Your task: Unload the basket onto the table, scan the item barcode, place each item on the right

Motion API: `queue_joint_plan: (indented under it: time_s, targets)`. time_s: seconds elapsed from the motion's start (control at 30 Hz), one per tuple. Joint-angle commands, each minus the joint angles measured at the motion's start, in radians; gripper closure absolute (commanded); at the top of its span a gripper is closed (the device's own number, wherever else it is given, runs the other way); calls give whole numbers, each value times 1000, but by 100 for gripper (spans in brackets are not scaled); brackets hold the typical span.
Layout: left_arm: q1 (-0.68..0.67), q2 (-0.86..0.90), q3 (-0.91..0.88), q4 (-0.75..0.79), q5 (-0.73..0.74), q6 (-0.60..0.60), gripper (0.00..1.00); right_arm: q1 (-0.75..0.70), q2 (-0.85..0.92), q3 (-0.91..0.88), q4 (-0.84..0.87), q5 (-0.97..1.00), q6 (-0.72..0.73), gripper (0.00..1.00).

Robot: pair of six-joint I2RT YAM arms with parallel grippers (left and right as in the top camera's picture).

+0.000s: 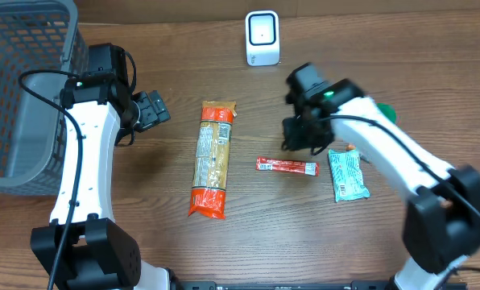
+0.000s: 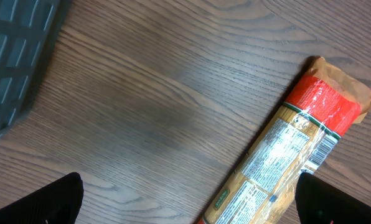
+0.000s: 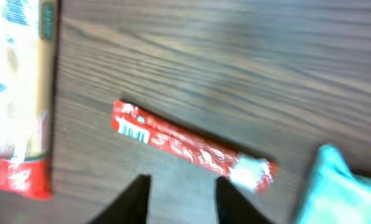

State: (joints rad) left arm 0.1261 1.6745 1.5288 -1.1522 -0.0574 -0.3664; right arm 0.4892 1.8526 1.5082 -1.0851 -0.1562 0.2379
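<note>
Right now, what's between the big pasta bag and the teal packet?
A thin red stick packet lies there; the overhead view shows it best.

- Wood-grain surface (image 1: pixel 248 242).
- Long pasta packet (image 1: pixel 212 159) lies flat between the left end effector (image 1: pixel 155 109) and the right end effector (image 3: pixel 182 199).
- Red stick packet (image 1: pixel 287 166) lies flat just beside the right end effector.
- Teal packet (image 1: pixel 347 175) lies near the right end effector, on the side away from the pasta packet.
- Gray basket (image 1: pixel 22 97) sits to the left of the left end effector.
- White scanner (image 1: pixel 262 38) stands apart from both.

White arms (image 1: pixel 87 153), black joints (image 1: pixel 107 64), dark cables (image 1: pixel 361 121)
</note>
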Motion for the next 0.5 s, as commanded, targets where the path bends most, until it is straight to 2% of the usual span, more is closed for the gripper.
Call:
queue_joint_plan:
  time_s: [0.0,0.13,0.47]
  targets:
    - [-2,-14,16,1,-9,11,0,-37,-13,-2,-38,9,-4,59]
    - [-2,-14,16,1,-9,11,0,-53,-11,-74,-24,9,-8,47]
    - [-2,-14,16,1,-9,11,0,-51,-11,-246,119,9,-10,47]
